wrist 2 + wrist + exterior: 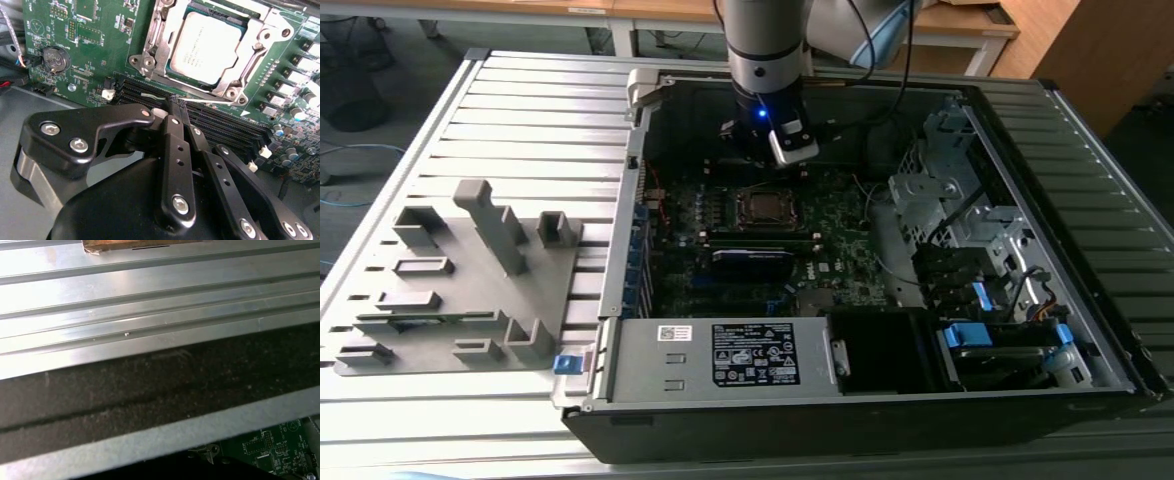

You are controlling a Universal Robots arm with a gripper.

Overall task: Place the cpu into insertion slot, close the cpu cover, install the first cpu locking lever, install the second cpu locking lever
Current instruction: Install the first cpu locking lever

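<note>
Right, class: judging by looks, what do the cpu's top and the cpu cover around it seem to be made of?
The cpu: dull matte grey metal top, probably plated; soft sheen. The cpu cover: bright bare metal, likely steel; sharp glints on stamped edges.

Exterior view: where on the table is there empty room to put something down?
The table is bare above the grey rack, in the strip below it, and at the exterior view's right of the computer case. Inside the case it is crowded.
</note>
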